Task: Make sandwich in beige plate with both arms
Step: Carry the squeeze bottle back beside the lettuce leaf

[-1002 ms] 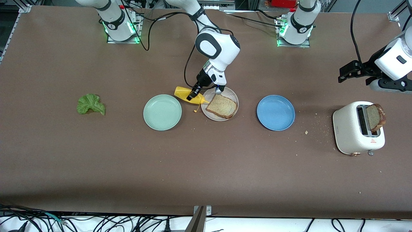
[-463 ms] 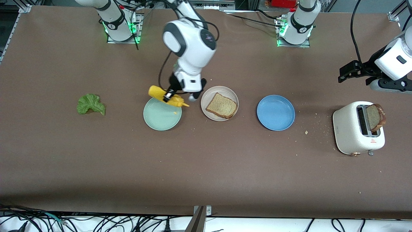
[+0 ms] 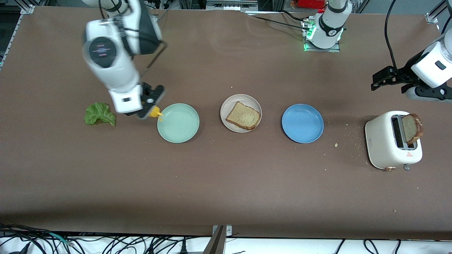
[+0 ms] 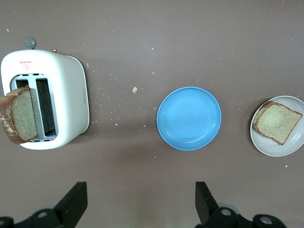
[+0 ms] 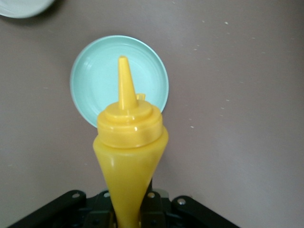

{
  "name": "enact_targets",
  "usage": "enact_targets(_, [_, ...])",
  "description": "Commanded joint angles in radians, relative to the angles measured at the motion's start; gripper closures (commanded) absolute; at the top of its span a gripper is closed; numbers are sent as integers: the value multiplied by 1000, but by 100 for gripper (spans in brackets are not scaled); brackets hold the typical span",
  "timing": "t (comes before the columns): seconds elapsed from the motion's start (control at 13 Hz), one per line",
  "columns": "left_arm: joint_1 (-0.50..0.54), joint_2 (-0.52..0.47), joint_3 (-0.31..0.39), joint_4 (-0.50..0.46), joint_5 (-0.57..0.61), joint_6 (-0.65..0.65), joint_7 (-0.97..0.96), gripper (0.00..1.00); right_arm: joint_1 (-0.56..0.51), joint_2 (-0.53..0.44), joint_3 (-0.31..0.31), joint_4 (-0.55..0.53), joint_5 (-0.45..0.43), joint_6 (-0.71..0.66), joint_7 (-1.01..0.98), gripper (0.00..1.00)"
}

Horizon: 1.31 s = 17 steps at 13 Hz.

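One slice of brown bread [image 3: 243,115] lies on the beige plate [image 3: 229,103] in the middle of the table. A second slice [image 3: 411,127] stands in the white toaster [image 3: 386,144]. The green lettuce leaf [image 3: 99,113] lies toward the right arm's end. My right gripper [image 3: 150,107] is shut on a yellow squeeze bottle [image 3: 155,113], held over the table between the lettuce and the mint-green plate [image 3: 178,123]; its nozzle [image 5: 124,78] points over that plate [image 5: 95,76]. My left gripper [image 3: 380,78] hangs open and holds nothing, above the table by the toaster [image 4: 66,99].
A blue plate [image 3: 302,123] sits between the beige plate and the toaster. Crumbs are scattered on the brown table around the toaster. In the left wrist view the blue plate [image 4: 189,118] and the bread [image 4: 277,122] on the beige plate [image 4: 267,147] show.
My right arm has swung the yellow bottle away from the beige plate, past the mint-green plate, toward the lettuce. The left arm has not moved.
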Motion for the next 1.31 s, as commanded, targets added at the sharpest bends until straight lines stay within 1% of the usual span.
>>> enact_targets(0.0, [7,-12,0,-3,-22,-10,6,0,18,-54,-105,-117,209,24,-273,100])
enact_targets(0.15, [7,-12,0,-3,-22,-10,6,0,18,-83,-190,-206,357,15,-515,100])
enact_targets(0.23, [7,-12,0,-3,-22,-10,6,0,16,-110,-233,-276,442,13,-655,100])
enact_targets(0.31, [7,-12,0,-3,-22,-10,6,0,16,-135,-289,-333,521,-13,-790,100])
enact_targets(0.39, [6,-12,0,-3,-22,-10,6,0,15,-140,-349,-366,568,-66,-905,100])
enact_targets(0.46, [7,-12,0,-3,-22,-10,6,0,-5,-138,-386,-387,605,-123,-1002,100])
enact_targets(0.62, [7,-12,0,-3,-22,-10,6,0,-102,-134,-388,-439,655,-203,-1162,100])
enact_targets(0.77, [7,-12,0,-3,-22,-10,6,0,-168,-129,-388,-475,666,-254,-1262,100])
enact_targets(0.85, [6,-12,0,-3,-22,-10,6,0,-183,-125,-388,-479,666,-254,-1286,100])
enact_targets(1.0, [7,-12,0,-3,-22,-10,6,0,-182,-112,-382,-473,666,-245,-1279,100])
enact_targets(1.23, [7,-12,0,-3,-22,-10,6,0,-170,-89,-374,-464,690,-223,-1276,100])
